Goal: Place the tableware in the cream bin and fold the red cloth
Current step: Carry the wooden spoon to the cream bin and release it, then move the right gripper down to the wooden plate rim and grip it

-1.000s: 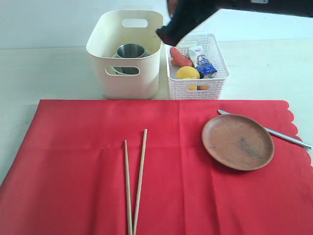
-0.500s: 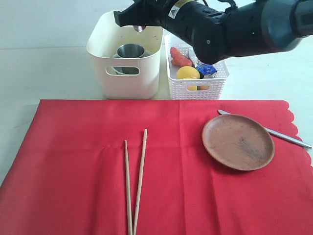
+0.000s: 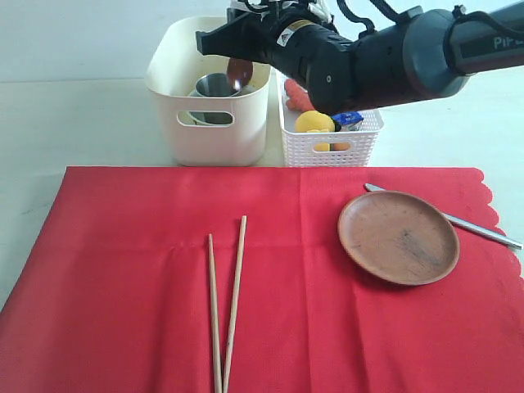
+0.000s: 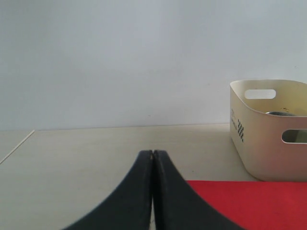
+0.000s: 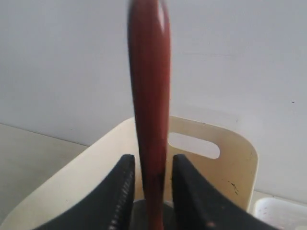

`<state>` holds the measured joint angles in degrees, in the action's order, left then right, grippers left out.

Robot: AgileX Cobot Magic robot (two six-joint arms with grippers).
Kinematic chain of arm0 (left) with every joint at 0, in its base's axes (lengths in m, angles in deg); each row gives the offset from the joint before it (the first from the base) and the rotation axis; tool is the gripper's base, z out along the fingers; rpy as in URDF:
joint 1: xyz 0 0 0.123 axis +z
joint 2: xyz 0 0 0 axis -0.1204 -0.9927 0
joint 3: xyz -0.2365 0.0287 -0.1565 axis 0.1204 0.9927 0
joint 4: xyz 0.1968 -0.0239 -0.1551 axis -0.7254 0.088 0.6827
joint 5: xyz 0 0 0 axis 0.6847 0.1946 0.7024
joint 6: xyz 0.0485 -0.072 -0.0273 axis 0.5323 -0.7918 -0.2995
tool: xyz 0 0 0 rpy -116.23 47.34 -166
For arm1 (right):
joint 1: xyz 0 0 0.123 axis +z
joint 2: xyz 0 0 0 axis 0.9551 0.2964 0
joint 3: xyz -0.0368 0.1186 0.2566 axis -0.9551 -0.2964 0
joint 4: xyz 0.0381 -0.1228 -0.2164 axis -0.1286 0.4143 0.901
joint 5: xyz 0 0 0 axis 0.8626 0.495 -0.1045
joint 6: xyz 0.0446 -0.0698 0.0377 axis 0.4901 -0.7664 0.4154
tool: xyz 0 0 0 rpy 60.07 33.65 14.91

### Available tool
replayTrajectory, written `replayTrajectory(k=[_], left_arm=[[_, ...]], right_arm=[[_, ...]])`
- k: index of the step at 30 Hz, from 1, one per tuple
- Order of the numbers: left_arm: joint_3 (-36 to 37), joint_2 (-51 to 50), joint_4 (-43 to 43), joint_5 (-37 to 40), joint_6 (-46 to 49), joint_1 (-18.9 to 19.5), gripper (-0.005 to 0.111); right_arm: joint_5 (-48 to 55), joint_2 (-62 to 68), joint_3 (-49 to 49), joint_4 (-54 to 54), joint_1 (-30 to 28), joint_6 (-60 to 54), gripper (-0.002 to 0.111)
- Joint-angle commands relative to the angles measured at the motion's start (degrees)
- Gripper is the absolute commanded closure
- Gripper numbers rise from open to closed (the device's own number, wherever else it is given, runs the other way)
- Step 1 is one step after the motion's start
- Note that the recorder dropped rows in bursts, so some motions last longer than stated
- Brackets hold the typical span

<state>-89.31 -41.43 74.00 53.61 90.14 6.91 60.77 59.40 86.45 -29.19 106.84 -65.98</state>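
Spoon transfer at the cream bin (image 3: 217,143). The right gripper (image 3: 232,51) hangs over the bin's open top, reaching across from the right of the exterior view. Its two fingers (image 5: 122,189) pinch the dark wooden spoon (image 3: 239,72) by the handle. The spoon's rounded end sits above the steel cup (image 3: 214,86), which stands upright inside the bin. In the right wrist view the spoon (image 5: 149,96) rises as a reddish-brown shaft between the clamped fingers, with the bin's far wall and its oval handle cut-out behind it.

The left gripper (image 4: 152,155) shows only in its own wrist view. Its jaws are pressed together with nothing between them, well above the pale table (image 4: 96,153) beside the edge of the red cloth (image 4: 249,201).

The red cloth (image 3: 123,286) lies spread flat in front of both containers. On it rest the wooden chopsticks (image 3: 228,303), side by side near the middle, and the round brown plate (image 3: 399,237) to the right. The slim metal knife (image 3: 483,231) lies just behind the plate, partly hidden by it. A white lattice basket (image 3: 332,147) stands just right of the bin and holds a lemon (image 3: 313,121).
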Motion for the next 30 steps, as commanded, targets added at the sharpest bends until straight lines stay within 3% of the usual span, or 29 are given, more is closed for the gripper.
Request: replayTrajectory(k=[1,5,8,10,17,23,30], left_arm=[[0.2,0.3,0.8,0.1,0.1,0.0,0.104],[0.2,0.3,0.8,0.1,0.1,0.0,0.104],[0.2,0.3,0.8,0.1,0.1,0.0,0.104],[0.2,0.3,0.8,0.1,0.1,0.0,0.104],[0.2,0.3,0.8,0.1,0.1,0.0,0.104],[0.2,0.3,0.8,0.1,0.1,0.0,0.104],[0.2,0.3,0.8,0.1,0.1,0.0,0.104]], right_arm=[[0.0,0.0,0.6,-0.2,0.2,-2.3,0.057],[0.6,-0.5,0.6,-0.2,0.2,-3.4,0.037],[8.9,-3.7,0.6,-0.2,-0.1,-5.8,0.034],[19.1,-8.3,0.6,-0.6,-1.0,-11.8,0.038],[42.8,-26.7,0.6,1.3,-6.7,-12.6,0.109],[58.1,-39.1,0.6,5.1,-12.9,-9.2,0.108],[70.0,-41.8,-2.1,6.5,-13.2,-6.5,0.108]])
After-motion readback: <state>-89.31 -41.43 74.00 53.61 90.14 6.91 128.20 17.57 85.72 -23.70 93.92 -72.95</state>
